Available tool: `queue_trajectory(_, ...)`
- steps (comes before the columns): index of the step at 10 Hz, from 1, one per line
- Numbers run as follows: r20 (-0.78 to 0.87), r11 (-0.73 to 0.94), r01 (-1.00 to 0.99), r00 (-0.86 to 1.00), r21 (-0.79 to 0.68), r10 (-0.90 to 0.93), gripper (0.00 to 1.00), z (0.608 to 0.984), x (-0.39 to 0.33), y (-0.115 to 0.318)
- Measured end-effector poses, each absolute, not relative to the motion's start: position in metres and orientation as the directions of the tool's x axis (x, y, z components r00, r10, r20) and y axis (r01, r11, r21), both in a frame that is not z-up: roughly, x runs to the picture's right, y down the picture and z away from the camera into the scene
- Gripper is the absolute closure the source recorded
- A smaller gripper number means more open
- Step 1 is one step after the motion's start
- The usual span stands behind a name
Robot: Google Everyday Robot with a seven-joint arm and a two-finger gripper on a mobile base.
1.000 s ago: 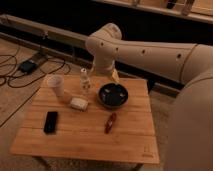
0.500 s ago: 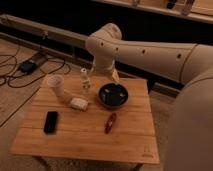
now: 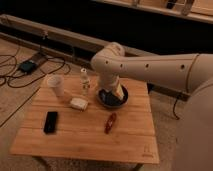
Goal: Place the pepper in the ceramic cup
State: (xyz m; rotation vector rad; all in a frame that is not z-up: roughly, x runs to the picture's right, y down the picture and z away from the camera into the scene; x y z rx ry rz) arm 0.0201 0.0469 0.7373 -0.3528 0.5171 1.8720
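**Pepper** (image 3: 110,122): lies flat on the worktop (image 3: 80,142), right of centre and toward the front edge. Nothing touches or holds it. It is not in the cup.

**Cup** (image 3: 56,85): upright at the rear left of the worktop, well apart from the pepper, mouth upward. Its contents cannot be made out.

**Surroundings:** a bottle (image 3: 85,81) stands near the cup on its right. A small white item (image 3: 78,103) lies in front of the bottle. A dark bowl (image 3: 112,98) sits just behind the pepper. A phone (image 3: 50,122) lies at the front left.

**Gripper** (image 3: 116,93): well above the bowl, behind the pepper and apart from it. Whether it is open or closed cannot be told. No load is visible in it.

**Assessment:** the task appears to be at its opening step, with the pickup still outstanding.

**Risks, as judged:**
- The pepper is slender and glossy. A grasp off its middle or along its taper could squeeze it out sideways and send it rolling toward the front edge.
- A descent close to the bowl could clip the rim and shove the bowl into the pepper.
- A low carry to the cup would cross the bottle and the white item, and the bottle could be toppled into the cup.
- The cup looks light and tapers to a narrow base, so a touch on its rim could tip it.
- A release off centre would leave the pepper across the rim or on the worktop.
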Motion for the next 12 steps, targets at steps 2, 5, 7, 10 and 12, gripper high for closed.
queue_trajectory(2, -0.51, -0.309, -0.933, -0.36, 0.184, 0.781, 0.2, 0.75, 0.018, 0.084)
queue_trajectory(5, -0.57, -0.318, -0.931, -0.361, 0.179, 0.738, 0.2, 0.777, 0.01, 0.126)
queue_trajectory(7, -0.586, -0.311, -0.936, -0.348, 0.167, 0.732, 0.2, 0.799, 0.011, 0.14)
queue_trajectory(10, -0.589, -0.333, -0.93, -0.358, 0.155, 0.725, 0.2, 0.825, 0.019, 0.148)
queue_trajectory(12, -0.593, -0.351, -0.923, -0.372, 0.157, 0.714, 0.2, 0.838, 0.029, 0.154)
